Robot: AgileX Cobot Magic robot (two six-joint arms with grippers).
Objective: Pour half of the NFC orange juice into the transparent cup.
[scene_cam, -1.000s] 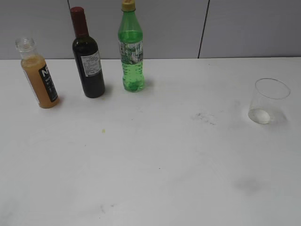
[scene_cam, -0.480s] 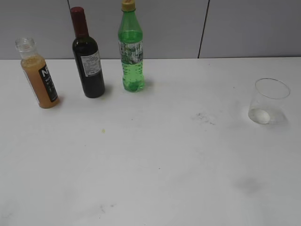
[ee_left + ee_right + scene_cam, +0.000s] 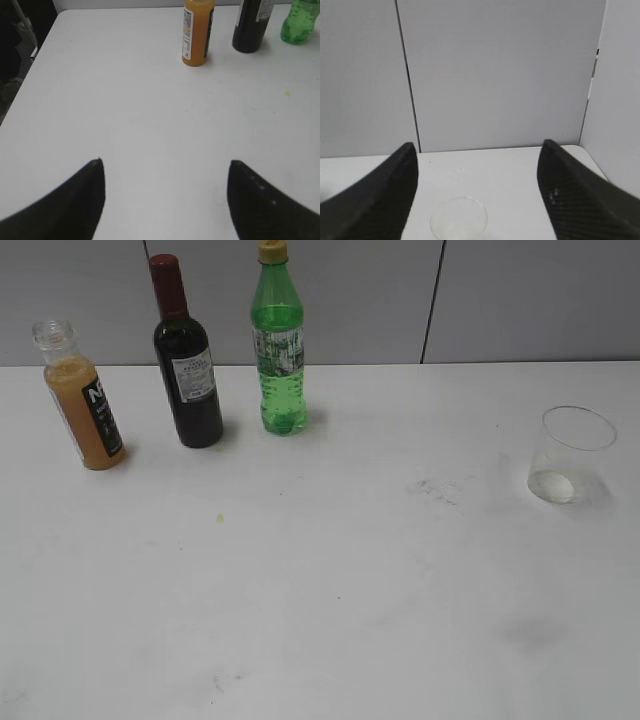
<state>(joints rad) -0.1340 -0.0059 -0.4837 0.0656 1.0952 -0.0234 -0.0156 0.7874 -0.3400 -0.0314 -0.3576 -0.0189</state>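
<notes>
At the far left of the white table (image 3: 330,580), the NFC orange juice (image 3: 82,400) stands capless, cloudy orange almost up to its neck, black label turned toward the middle. Just to its right stands a dark wine bottle (image 3: 185,365) with a red capsule, and beyond that a green soda bottle (image 3: 279,345) with a yellow cap; the three form a row near the grey back wall (image 3: 520,300), none touching another. The transparent cup (image 3: 572,456) sits alone on the right side, well apart from the bottles, upright and without juice in it. My left gripper (image 3: 165,167) hangs over bare tabletop with its jaws spread wide, nothing between them; ahead of it, beyond a stretch of bare table, I see the juice bottle, with the wine bottle and the green one further right at the top edge. My right gripper (image 3: 477,150) is likewise released and grasps nothing, its dark fingers (image 3: 575,200) framing the cup's round rim below and ahead, with the wall panels behind.
</notes>
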